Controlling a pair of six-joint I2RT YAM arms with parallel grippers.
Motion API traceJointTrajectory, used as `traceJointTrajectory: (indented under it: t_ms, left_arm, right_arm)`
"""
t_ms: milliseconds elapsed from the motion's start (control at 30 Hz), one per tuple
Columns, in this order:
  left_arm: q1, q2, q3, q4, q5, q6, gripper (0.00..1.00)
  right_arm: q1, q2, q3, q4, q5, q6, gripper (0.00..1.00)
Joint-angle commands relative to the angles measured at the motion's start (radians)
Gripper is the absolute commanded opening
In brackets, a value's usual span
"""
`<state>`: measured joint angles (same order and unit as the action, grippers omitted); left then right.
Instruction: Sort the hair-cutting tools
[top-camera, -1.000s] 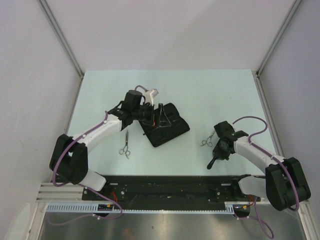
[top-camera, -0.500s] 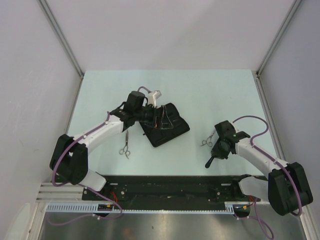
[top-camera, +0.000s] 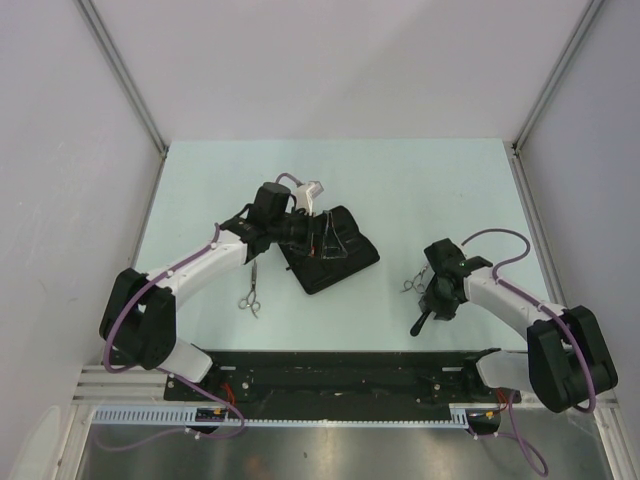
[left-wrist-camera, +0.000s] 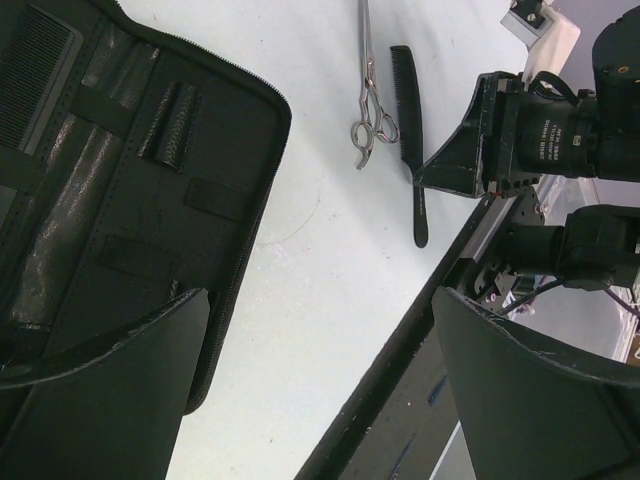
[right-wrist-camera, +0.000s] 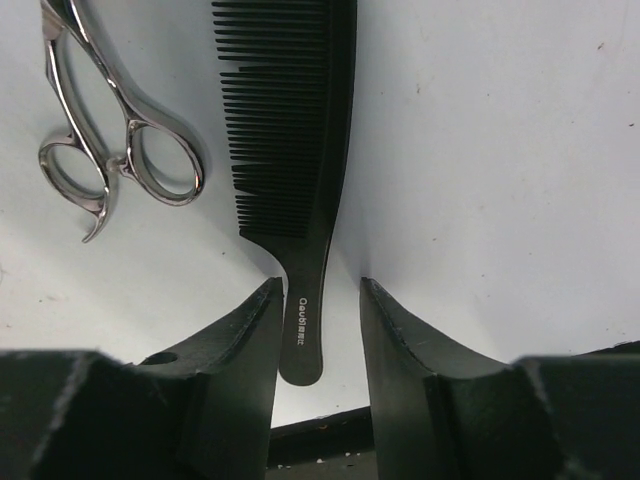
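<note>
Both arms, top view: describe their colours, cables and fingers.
The left arm and right arm each have white links, black joints and a purple cable looping alongside. Their fingers are matte black, broad at the root, tapering to blunt tips.

Enclosure, evenly lit.
Pale green table (top-camera: 420, 190) stood between white walls (top-camera: 340, 60); metal posts (top-camera: 120, 75) at corners; black rail (top-camera: 340, 372) along near edge.

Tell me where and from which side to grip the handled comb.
Grip the handled comb by its slim handle, from above, one finger on each long edge. It lies flat on the table, and the handle is clear of the scissors beside its teeth.
</note>
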<state>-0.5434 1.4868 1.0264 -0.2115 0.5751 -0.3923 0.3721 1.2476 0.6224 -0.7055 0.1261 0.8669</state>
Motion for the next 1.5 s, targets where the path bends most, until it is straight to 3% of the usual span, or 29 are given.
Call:
traceJointTrajectory:
  t_ms: [0, 367, 1000, 1167, 1467]
  left_arm:
    - [-0.009, -0.033, -0.003, 0.021, 0.002, 0.001, 1.0]
    - [-0.009, -0.045, -0.025, 0.02, -0.012, 0.006, 1.0]
    - [-0.009, -0.054, -0.043, 0.02, -0.021, 0.01, 1.0]
    - [-0.009, -0.045, -0.035, 0.02, -0.018, 0.006, 1.0]
    - [-0.01, -0.045, -0.032, 0.02, -0.006, 0.009, 1.0]
  right_arm:
    - [0.007, 0.019, 0.031, 0.001, 0.035, -0.002, 0.39]
    - [0.014, 0.084, 0.031, 0.008, 0.038, -0.031, 0.35]
    - [0.018, 0.159, -0.029, 0.067, -0.033, -0.057, 0.2]
    - [0.019, 0.154, -0.029, 0.072, -0.039, -0.052, 0.12]
    - [0.018, 0.064, 0.005, 0.038, -0.042, -0.026, 0.1]
